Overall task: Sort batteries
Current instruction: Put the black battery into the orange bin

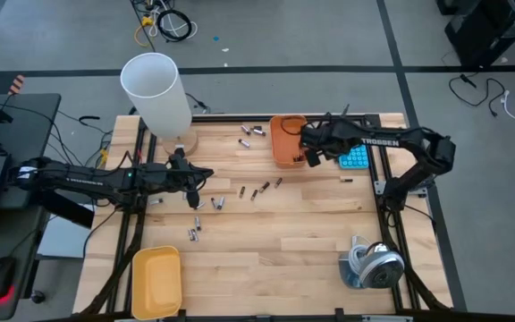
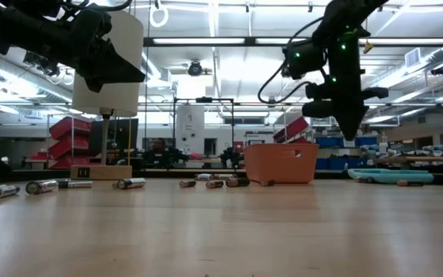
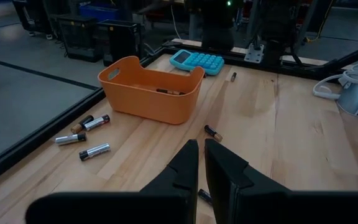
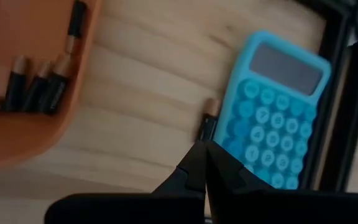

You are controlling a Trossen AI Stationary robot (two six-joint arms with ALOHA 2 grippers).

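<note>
Batteries lie scattered on the wooden table: some near the far edge (image 1: 250, 134), some mid-table (image 1: 262, 188), some nearer (image 1: 195, 231). Dark batteries (image 4: 36, 90) lie inside the orange bin (image 1: 286, 140). My right gripper (image 4: 202, 149) hangs shut above the table between the bin and the blue calculator (image 4: 272, 118), pointing steeply down. Nothing is between its fingers. One dark battery (image 4: 208, 123) lies against the calculator's edge just beyond the fingertips. My left gripper (image 3: 201, 158) hovers shut over mid-table, left of the scattered batteries, holding nothing that I can see.
A tall white cylinder (image 1: 156, 89) stands at the far left on a wooden base. A yellow bin (image 1: 156, 282) sits at the near left corner. A grey appliance with a coiled cord (image 1: 372, 264) lies near right. Bare wood spans the near middle.
</note>
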